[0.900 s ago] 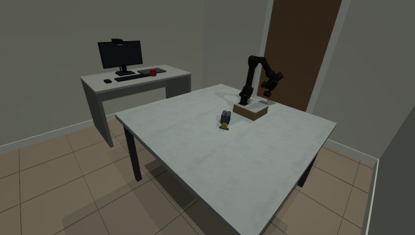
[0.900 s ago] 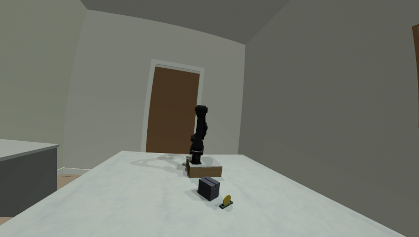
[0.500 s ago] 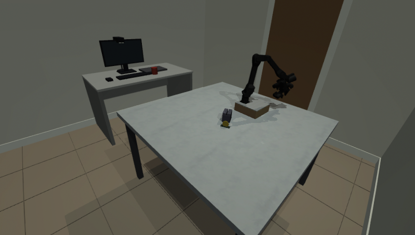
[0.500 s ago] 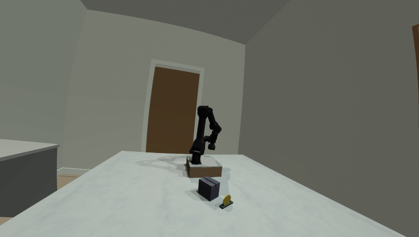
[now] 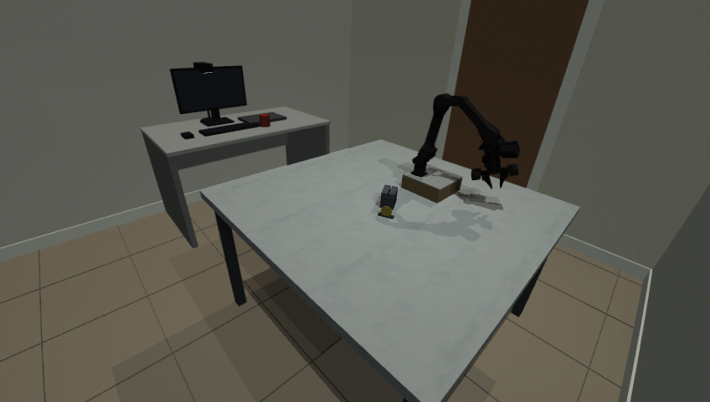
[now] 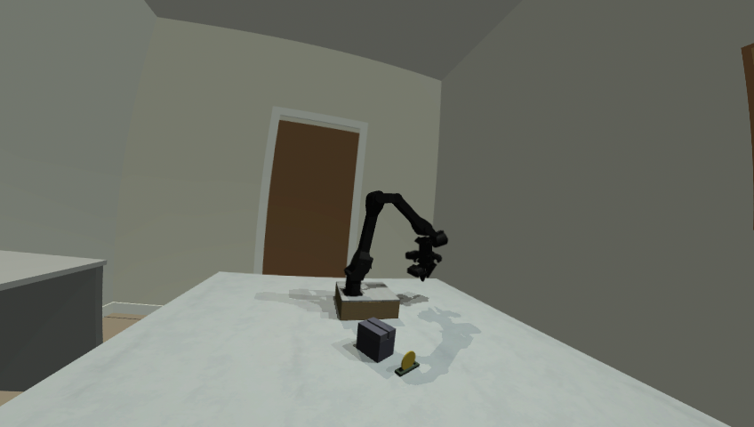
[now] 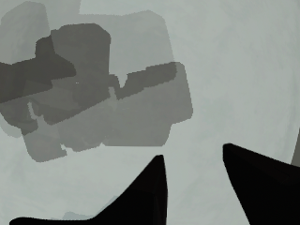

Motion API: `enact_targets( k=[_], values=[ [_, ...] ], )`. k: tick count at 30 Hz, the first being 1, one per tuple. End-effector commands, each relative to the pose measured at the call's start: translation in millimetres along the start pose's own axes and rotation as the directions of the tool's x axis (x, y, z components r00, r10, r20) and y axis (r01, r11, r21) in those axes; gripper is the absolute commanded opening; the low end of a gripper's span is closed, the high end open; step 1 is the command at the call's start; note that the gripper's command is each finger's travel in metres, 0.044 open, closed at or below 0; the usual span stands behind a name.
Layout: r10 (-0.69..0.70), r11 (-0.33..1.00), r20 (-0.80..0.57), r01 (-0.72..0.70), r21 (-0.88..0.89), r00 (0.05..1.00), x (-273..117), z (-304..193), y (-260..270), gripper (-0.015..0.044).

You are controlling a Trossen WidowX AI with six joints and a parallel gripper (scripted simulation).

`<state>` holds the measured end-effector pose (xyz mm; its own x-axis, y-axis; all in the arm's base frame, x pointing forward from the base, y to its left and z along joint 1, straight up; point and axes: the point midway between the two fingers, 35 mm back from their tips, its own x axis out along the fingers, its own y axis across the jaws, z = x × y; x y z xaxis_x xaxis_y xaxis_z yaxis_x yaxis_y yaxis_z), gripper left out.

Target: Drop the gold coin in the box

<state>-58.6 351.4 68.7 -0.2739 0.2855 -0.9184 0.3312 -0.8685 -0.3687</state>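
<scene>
The gold coin stands upright on its edge in the dark-green holder. The closed grey box stands close beside the holder, on the side toward the arm's base, with a narrow slot across its lid. My gripper is partly open and empty. It points down, high above the table and well away from the coin and box. The wrist view shows only the two black fingertips, the table top and shadows, with no coin or box.
The arm's base stands on a wooden block behind the box. All of this is on a large pale table. A separate desk with a monitor and a red mug stands apart from the table.
</scene>
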Motion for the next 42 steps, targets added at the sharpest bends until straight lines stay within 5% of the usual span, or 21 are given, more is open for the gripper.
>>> enact_targets(
  k=[1,15,28,42],
  values=[
    [0.036,0.978,-0.083,-0.018,0.207,0.996,-17,-68,21,0.0161],
    [0.229,0.578,-0.247,0.073,0.813,0.942,-115,-232,179,0.0161],
    [0.369,0.028,-0.182,0.184,0.982,0.912,-205,-250,374,0.0161],
    [0.373,-0.004,-0.173,0.188,0.982,0.912,-175,-255,396,0.0161]
  ],
)
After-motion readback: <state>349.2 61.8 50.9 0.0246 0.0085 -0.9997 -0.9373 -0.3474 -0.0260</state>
